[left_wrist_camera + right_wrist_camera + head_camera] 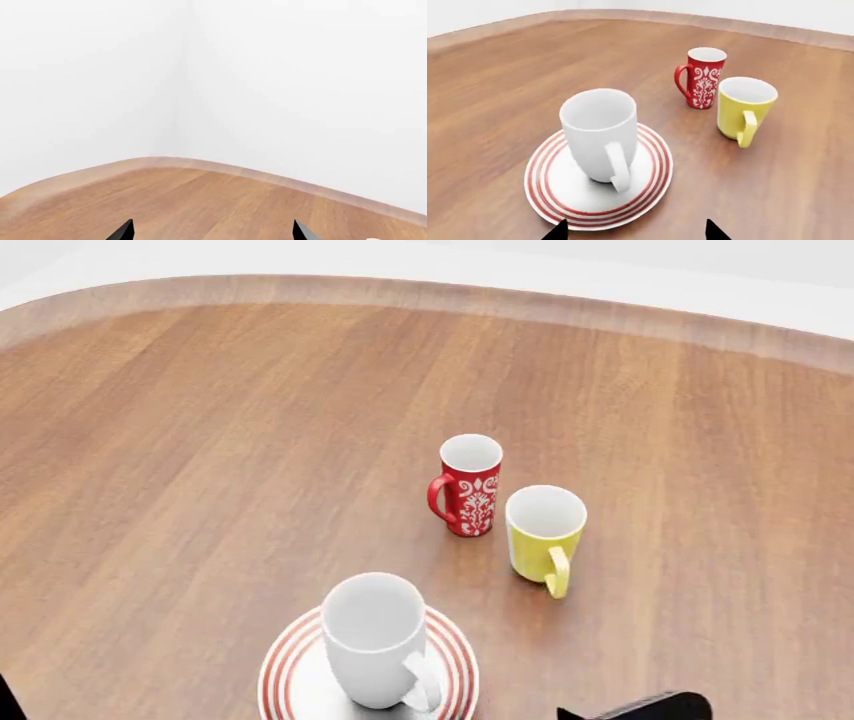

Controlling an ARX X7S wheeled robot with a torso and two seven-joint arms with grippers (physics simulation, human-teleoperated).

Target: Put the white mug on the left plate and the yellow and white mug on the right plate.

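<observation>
**Q:** Wood is what carries everything?

**A:** Yes. One wooden table (200,440) with a curved far edge fills the head view, white walls behind it. Largest upon it is a red-ringed plate (287,680) at the near edge, a little left of centre. By the task it would be the left plate. No second plate shows in any view.

**Q:** Where are the mugs?

**A:** The white mug (376,640) stands upright on that plate, handle toward the robot. Toward the table's middle stands a red patterned mug (467,485), and just beside it, nearer the right and near edges, the yellow mug (545,536). It sits on bare wood, upright, handle toward the near edge.

**Q:** And the claws?

**A:** The right gripper (635,231) sits low by the plate, empty, its two tips apart. The left gripper (213,231) faces the far edge and the wall, also spread, holding nothing.

**Q:** How far along is it?

**A:** I judge it half done: the white mug is placed. The yellow mug is yet to be picked up, and the right plate must first be found out of frame.
</observation>
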